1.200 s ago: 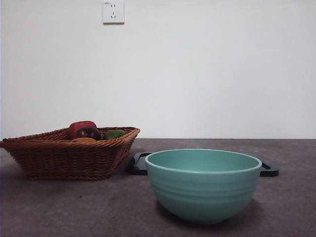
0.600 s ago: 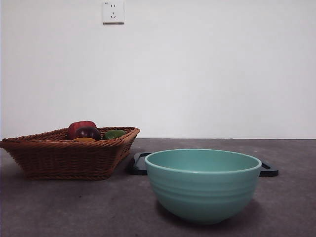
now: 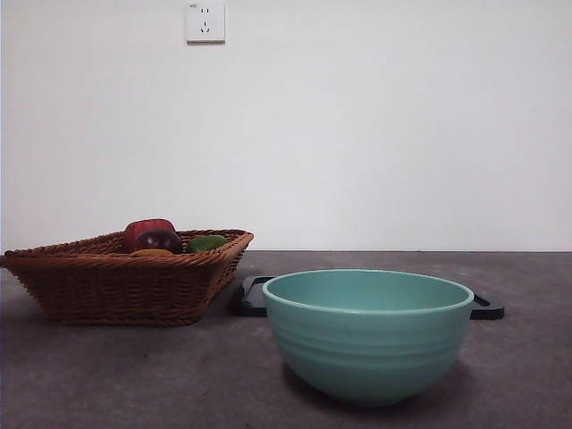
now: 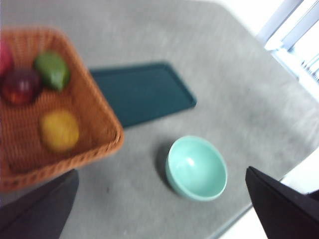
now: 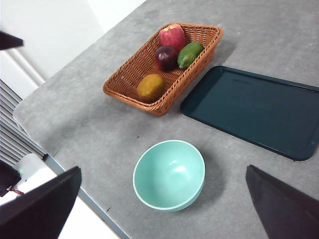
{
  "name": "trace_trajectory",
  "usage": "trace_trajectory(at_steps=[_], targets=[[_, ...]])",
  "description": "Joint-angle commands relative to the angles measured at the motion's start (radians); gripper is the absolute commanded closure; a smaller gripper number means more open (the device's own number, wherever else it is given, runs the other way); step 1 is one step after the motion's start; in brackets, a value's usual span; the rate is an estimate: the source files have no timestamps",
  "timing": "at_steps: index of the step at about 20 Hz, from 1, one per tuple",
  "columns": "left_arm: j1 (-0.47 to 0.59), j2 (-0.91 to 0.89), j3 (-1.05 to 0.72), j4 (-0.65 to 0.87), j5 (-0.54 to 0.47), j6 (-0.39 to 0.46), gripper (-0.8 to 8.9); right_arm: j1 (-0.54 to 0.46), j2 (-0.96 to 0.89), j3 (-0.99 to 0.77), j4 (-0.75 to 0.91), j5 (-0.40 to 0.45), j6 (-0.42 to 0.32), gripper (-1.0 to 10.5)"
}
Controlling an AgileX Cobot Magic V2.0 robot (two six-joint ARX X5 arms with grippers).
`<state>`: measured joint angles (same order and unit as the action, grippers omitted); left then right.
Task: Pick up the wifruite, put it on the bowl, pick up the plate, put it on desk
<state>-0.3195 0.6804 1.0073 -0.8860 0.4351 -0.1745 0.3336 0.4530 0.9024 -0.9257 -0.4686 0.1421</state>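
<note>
The wifruite (image 5: 151, 87), a dull orange-brown fruit, lies in the brown wicker basket (image 5: 130, 74) at the end nearest the bowl. It shows again as the wifruite (image 4: 60, 130) and as a thin orange sliver, the wifruite (image 3: 152, 253). The teal bowl (image 3: 366, 335) stands empty on the desk (image 3: 134, 375), as the bowl (image 5: 169, 174) confirms. Behind it lies the plate (image 5: 254, 109), a flat dark teal rectangular tray. My left gripper (image 4: 161, 170) and right gripper (image 5: 163, 168) both hang high above the desk, open and holding nothing.
The basket (image 3: 116, 281) also holds a red apple (image 5: 172, 36), a dark red-purple fruit (image 5: 166, 57) and a green fruit (image 5: 190, 54). The desk's edge (image 5: 75, 184) runs close to the bowl. A wall socket (image 3: 205, 21) sits on the white wall.
</note>
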Motion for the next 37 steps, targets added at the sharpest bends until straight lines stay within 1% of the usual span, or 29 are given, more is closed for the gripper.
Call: trace_trajectory(at_steps=[1,6,9,10,12,14,16,18,22,28,31,32,34,35,37], targets=[[-0.005,0.092,0.056,-0.037,-0.031,-0.002,1.92,0.005,0.002,0.015,0.012,-0.003,0.001,3.8],[-0.005,0.366,0.188,-0.118,-0.129,0.002,1.93,0.005,0.002,0.015,0.012,-0.003,0.0,3.8],[-0.016,0.542,0.27,-0.117,-0.14,0.003,1.93,0.005,0.002,0.015,0.012,-0.003,0.0,3.8],[-0.026,0.598,0.299,-0.12,-0.175,0.006,1.93,0.005,0.002,0.015,0.012,-0.003,0.0,3.8],[-0.055,0.71,0.349,-0.118,-0.277,0.014,1.93,0.005,0.002,0.015,0.012,-0.003,0.0,3.8],[-0.071,0.809,0.386,-0.112,-0.316,0.013,1.93,0.005,0.002,0.015,0.012,-0.003,0.0,3.8],[-0.079,0.895,0.408,-0.091,-0.331,0.013,1.93,0.005,0.002,0.015,0.012,-0.003,0.0,3.8],[-0.081,0.972,0.409,-0.037,-0.343,0.013,1.93,0.005,0.002,0.015,0.012,-0.003,0.001,3.8],[-0.081,1.082,0.409,0.054,-0.343,0.015,1.92,0.005,0.002,0.015,0.012,-0.003,0.001,3.8],[-0.081,1.192,0.409,0.074,-0.343,0.013,1.93,0.005,0.002,0.015,0.011,-0.003,0.003,3.8],[-0.081,1.217,0.409,0.073,-0.343,0.013,2.03,0.005,0.002,0.015,0.011,-0.003,0.004,3.8],[-0.081,1.217,0.409,0.074,-0.344,0.013,2.57,0.005,0.002,0.015,0.011,-0.003,0.004,3.8],[-0.08,1.217,0.409,0.073,-0.358,0.013,4.41,0.005,0.002,0.015,0.011,-0.003,0.004,3.8],[-0.079,1.217,0.409,0.067,-0.358,0.014,5.0,0.005,0.002,0.015,0.011,-0.003,0.004,3.8],[-0.079,1.217,0.409,0.065,-0.358,0.014,5.45,0.005,0.002,0.015,0.011,-0.003,0.004,3.8]])
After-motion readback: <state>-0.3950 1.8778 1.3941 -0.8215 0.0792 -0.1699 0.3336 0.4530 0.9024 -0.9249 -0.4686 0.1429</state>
